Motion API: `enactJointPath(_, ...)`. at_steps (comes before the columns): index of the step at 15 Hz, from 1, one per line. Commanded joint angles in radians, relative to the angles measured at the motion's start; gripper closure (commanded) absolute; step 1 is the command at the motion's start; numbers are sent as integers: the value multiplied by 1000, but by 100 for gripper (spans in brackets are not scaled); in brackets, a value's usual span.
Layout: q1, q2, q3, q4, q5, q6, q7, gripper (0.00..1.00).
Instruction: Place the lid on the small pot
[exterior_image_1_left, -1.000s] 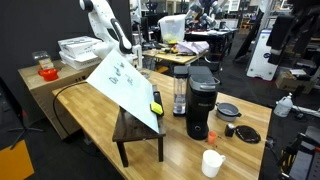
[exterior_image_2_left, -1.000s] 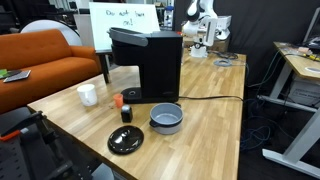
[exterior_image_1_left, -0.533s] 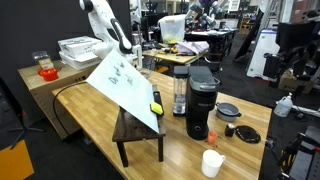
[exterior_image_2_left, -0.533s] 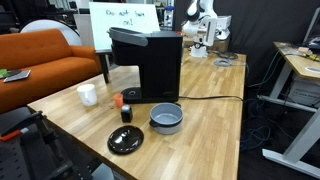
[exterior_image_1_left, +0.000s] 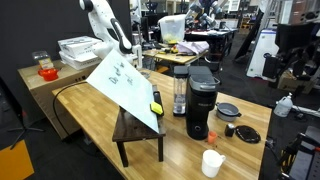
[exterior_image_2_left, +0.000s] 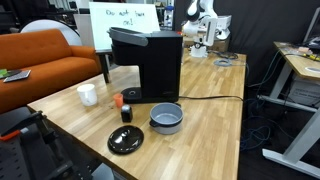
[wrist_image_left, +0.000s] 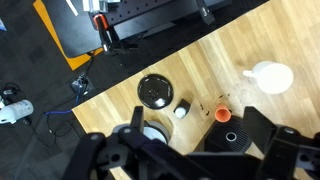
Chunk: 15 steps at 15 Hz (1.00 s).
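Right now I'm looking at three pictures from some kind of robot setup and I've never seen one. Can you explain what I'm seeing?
The machine is a white robot arm near one end of a long wooden table. Two pictures come from cameras placed around the room. The third comes from a camera on the arm's wrist, looking down from high up. The blurry dark shapes along the bottom edge of that picture are the gripper. Its fingers look spread apart, with nothing held.

On the table are a black coffee maker and a small pot with no cover. The pot's flat black lid lies beside it. There is also a small dark cup and a white mug. A tilted whiteboard stands near the coffee maker.
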<state>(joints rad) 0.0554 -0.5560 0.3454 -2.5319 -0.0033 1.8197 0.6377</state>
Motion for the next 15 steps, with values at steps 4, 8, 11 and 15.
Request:
enactJointPath(4, 49, 6, -54, -59, 39, 97, -70, 0)
enactJointPath(8, 80, -7, -126, -181, 159, 283, -212, 0)
enactJointPath(11, 77, 18, -169, -268, 192, 334, -319, 0)
enactJointPath(15, 43, 44, -167, -283, 140, 299, -287, 0)
